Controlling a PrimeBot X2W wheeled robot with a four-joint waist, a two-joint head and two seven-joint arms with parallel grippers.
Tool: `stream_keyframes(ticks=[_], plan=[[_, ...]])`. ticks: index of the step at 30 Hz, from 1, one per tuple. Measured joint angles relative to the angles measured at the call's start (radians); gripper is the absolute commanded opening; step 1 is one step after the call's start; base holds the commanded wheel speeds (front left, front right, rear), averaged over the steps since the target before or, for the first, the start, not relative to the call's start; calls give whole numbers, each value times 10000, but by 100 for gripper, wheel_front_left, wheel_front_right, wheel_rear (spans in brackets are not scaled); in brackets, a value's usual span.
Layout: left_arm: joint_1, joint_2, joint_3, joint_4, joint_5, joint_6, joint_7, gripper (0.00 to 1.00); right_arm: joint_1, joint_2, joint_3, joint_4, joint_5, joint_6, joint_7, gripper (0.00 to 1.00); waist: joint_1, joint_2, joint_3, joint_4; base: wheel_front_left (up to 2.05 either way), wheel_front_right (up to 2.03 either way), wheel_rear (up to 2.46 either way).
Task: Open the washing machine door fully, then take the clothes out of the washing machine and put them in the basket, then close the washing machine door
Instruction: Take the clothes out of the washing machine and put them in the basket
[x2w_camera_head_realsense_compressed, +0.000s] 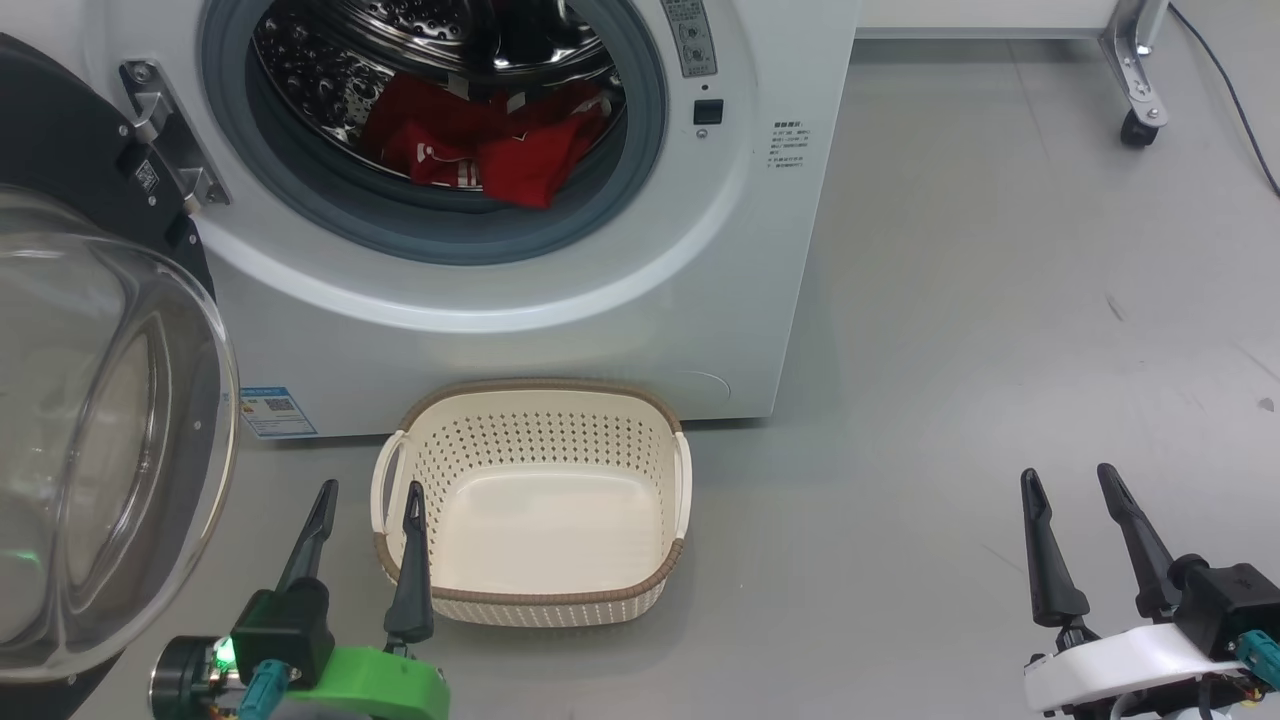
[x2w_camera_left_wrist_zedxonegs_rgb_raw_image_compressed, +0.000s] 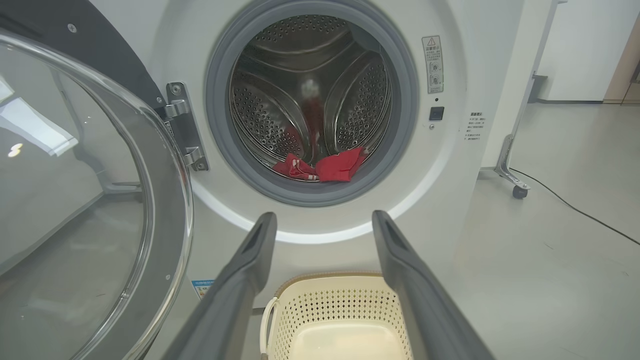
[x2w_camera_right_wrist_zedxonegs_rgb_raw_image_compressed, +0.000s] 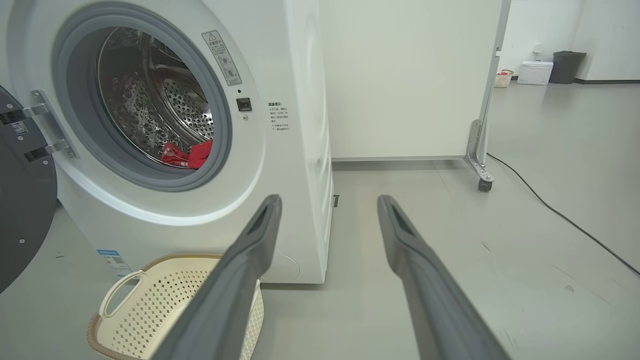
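I see the red clothes (x2w_camera_head_realsense_compressed: 480, 145) lying low in the drum of the washing machine (x2w_camera_head_realsense_compressed: 600, 300), its door (x2w_camera_head_realsense_compressed: 100, 430) swung wide at left, the basket (x2w_camera_head_realsense_compressed: 540, 385) on the floor just before it, my left tool (x2w_camera_head_realsense_compressed: 370, 487) and right tool (x2w_camera_head_realsense_compressed: 1066, 470) both spread wide, holding nothing.

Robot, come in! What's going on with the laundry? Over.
Left gripper and right gripper open, empty. Washing machine door open; red clothes in the drum; basket empty. Nothing blocking the opening.
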Motion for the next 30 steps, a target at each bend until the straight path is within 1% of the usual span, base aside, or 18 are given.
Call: stream_keyframes(ticks=[15, 30], plan=[[-1, 4, 52, 13, 88, 0, 115, 100, 3, 10, -21, 12, -40, 0, 0, 100, 0, 0, -75, 5, 98, -98, 0], [-1, 4, 52, -50, 58, 0, 115, 100, 7, 21, -17, 52, -42, 0, 0, 100, 0, 0, -88, -37, 40, -40, 0]])
